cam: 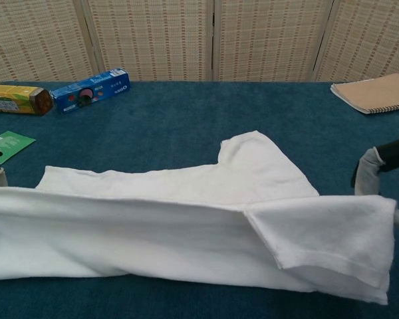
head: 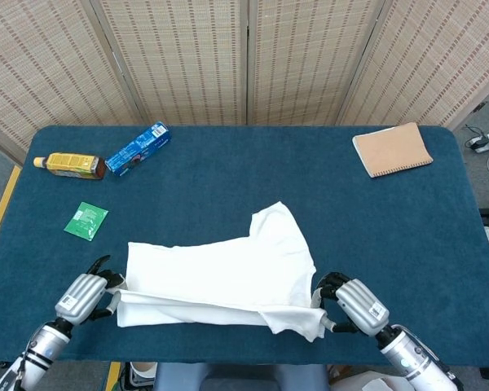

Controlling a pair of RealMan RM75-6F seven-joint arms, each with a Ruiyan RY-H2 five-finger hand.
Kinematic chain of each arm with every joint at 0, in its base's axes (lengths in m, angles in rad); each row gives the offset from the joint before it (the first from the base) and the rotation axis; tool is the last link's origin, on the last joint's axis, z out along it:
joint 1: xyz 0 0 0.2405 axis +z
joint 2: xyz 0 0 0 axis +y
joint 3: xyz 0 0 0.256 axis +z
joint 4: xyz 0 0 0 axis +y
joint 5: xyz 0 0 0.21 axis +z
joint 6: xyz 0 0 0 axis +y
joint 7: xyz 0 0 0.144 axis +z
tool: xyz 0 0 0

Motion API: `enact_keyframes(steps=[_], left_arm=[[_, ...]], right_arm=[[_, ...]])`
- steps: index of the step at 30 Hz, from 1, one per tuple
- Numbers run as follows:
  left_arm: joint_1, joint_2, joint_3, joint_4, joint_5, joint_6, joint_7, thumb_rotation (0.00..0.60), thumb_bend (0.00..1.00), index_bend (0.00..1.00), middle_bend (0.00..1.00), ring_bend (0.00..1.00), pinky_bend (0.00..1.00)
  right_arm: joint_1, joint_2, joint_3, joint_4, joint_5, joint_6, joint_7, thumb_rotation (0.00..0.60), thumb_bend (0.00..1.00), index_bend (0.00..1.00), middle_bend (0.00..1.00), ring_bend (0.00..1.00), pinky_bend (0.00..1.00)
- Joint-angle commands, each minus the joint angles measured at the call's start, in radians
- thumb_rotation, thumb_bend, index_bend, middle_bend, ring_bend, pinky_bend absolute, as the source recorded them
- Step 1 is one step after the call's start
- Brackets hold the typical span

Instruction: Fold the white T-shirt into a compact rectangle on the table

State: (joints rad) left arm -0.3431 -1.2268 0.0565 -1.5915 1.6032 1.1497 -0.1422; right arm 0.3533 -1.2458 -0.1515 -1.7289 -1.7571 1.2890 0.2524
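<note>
One T-shirt (head: pixel 228 273), bottle (head: pixel 69 165), blue box (head: pixel 138 148), green packet (head: pixel 86 221), notebook (head: pixel 392 149).

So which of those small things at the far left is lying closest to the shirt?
The green packet. The bottle and blue box lie further back.

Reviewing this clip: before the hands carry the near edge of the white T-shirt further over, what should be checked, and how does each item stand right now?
1. Left hand holds the T-shirt edge: ok.
2. Right hand holds its end of the edge: ok.
3. Lifted edge level between the hands: not ok, the right end bunches with the near sleeve folded over.
4. Far sleeve lying flat: ok.
5. Landing area free of objects; green packet, bottle, blue box and notebook sit away from the shirt: ok.
6. Wrinkles under the fold: cannot tell.
</note>
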Motion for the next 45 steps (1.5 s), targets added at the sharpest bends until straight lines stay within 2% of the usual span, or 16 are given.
enact_keyframes(steps=[1,11,20,30,45], left_arm=[[-0.045,-0.031,-0.034,0.038,-0.042,-0.058,0.024,0.600,0.59,0.72,0.48,0.35,0.00],[-0.136,-0.090,-0.101,0.128,-0.147,-0.178,0.084,0.600,0.59,0.72,0.47,0.34,0.00],[-0.196,-0.128,-0.130,0.192,-0.214,-0.250,0.130,0.600,0.59,0.71,0.47,0.32,0.00],[-0.233,-0.169,-0.139,0.251,-0.283,-0.305,0.174,0.600,0.59,0.69,0.44,0.30,0.00],[-0.275,-0.206,-0.159,0.331,-0.372,-0.360,0.209,0.600,0.59,0.67,0.43,0.30,0.00]], right_arm=[[-0.007,-0.038,0.038,0.015,0.044,-0.004,-0.042,0.600,0.58,0.82,0.57,0.32,0.24],[0.018,-0.117,0.116,0.083,0.114,-0.042,-0.109,0.600,0.58,0.82,0.56,0.32,0.23],[0.052,-0.180,0.176,0.149,0.174,-0.078,-0.149,0.600,0.57,0.82,0.55,0.31,0.22],[0.067,-0.245,0.210,0.189,0.209,-0.079,-0.195,0.600,0.56,0.82,0.55,0.31,0.22],[0.084,-0.295,0.238,0.252,0.251,-0.087,-0.260,0.600,0.56,0.82,0.54,0.31,0.22]])
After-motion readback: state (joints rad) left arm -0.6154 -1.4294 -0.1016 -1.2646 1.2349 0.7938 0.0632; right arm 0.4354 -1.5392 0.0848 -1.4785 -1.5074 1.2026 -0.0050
